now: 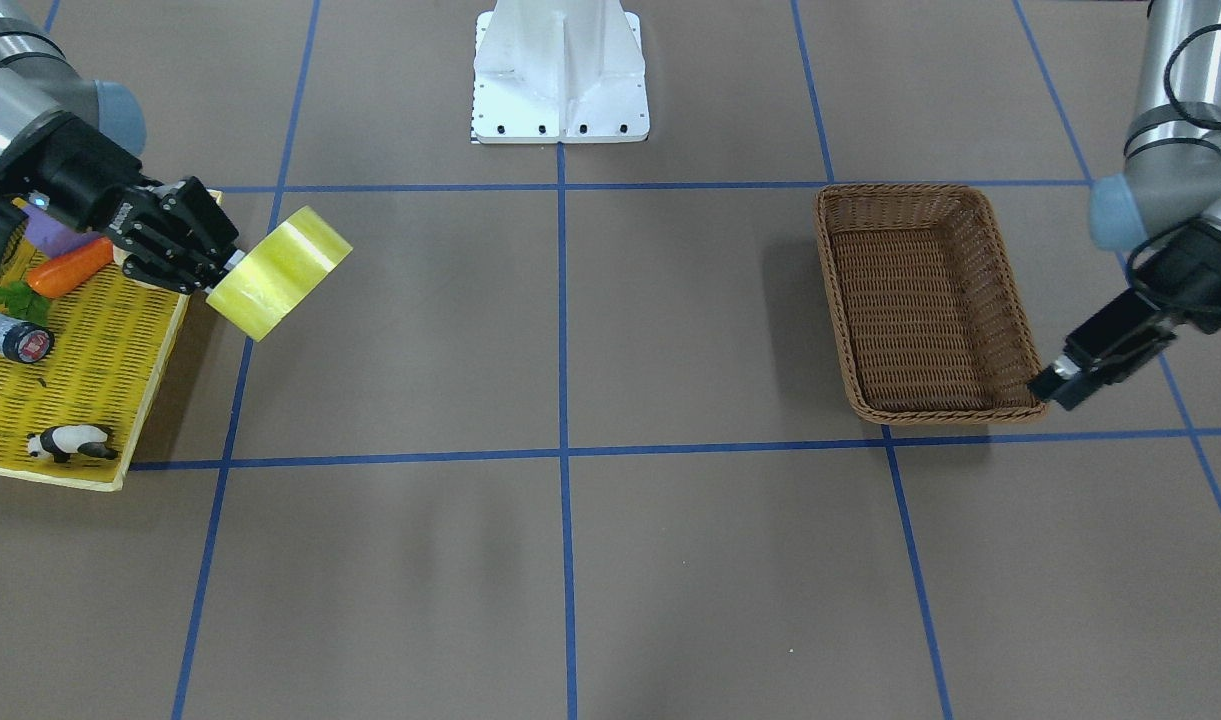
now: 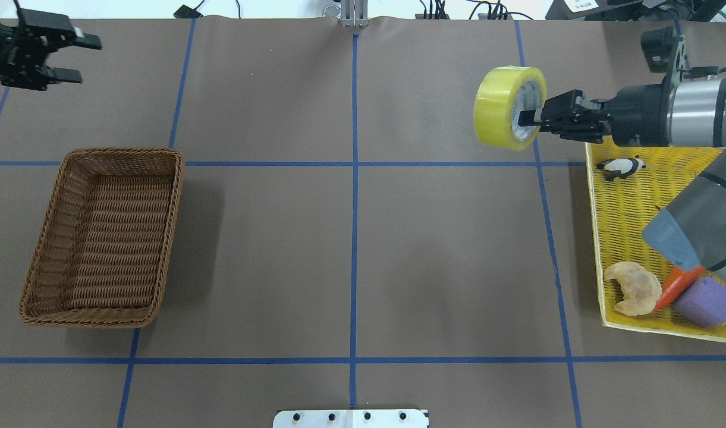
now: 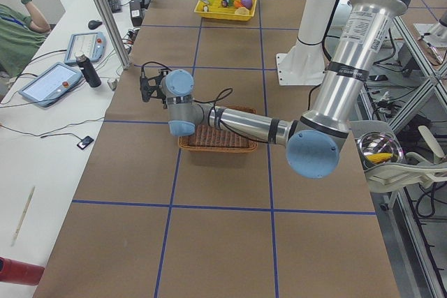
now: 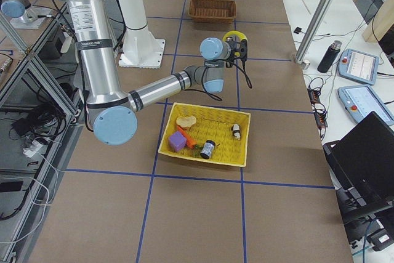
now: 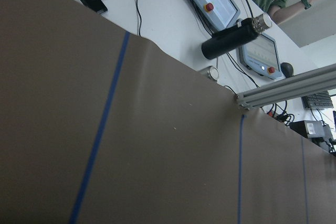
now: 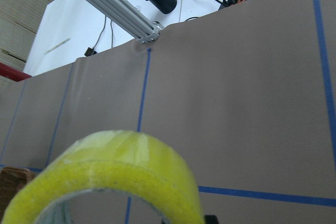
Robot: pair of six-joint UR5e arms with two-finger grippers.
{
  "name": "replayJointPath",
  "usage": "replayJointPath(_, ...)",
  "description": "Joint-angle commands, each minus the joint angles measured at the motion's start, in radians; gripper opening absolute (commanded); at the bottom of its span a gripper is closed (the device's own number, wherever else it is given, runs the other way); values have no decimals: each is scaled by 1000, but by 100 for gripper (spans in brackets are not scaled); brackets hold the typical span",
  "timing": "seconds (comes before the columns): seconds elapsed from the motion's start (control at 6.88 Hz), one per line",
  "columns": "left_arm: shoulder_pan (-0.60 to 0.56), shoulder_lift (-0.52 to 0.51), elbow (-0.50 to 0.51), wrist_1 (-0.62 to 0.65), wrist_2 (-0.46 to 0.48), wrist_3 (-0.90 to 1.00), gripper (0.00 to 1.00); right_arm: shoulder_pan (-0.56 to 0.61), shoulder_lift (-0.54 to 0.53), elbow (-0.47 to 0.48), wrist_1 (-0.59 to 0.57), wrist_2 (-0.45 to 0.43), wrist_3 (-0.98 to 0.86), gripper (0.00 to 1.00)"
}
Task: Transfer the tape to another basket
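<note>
The yellow tape (image 2: 500, 108) hangs in the air, held upright on its edge by my right gripper (image 2: 526, 117), which is shut on the roll's wall with one finger inside the pale core. It sits just off the far corner of the yellow mesh tray (image 2: 630, 208). It also shows in the front view (image 1: 280, 272) and fills the bottom of the right wrist view (image 6: 126, 166). The brown wicker basket (image 2: 175, 196) stands empty on the other side of the table. My left gripper (image 2: 88, 58) is open and empty, beyond the basket's far end.
The tray holds a panda figure (image 2: 621, 167), a croissant (image 2: 633, 288), a carrot (image 2: 675, 286), a purple block (image 2: 704, 302) and a small bottle (image 1: 10, 335). The white robot base (image 1: 560, 70) stands at the table's near middle. Blue tape lines grid the brown table.
</note>
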Motion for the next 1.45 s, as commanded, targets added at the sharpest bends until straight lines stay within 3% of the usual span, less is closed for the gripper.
replayJointPath(0.0, 180, -82, -54, -30, 8, -226, 97, -78, 68, 3, 11, -2, 54, 0)
replayJointPath(0.29, 271, -113, -45, -270, 134, -420, 97, -137, 118, 9, 42, 1, 160, 0)
replayJointPath(0.44, 343, -151, -55, -306, 225, -508, 97, -164, 162, 9, 42, 1, 221, 0)
replayJointPath(0.73, 412, -196, -68, -319, 372, -653, 94, -222, 193, 9, 42, 2, 272, 0)
replayJointPath(1.16, 413, -198, -88, -356, 393, -732, 97, -256, 204, 14, 48, 4, 272, 0)
replayJointPath(1.31, 425, -198, -129, -354, 458, -778, 97, -272, 204, 14, 63, 4, 272, 0)
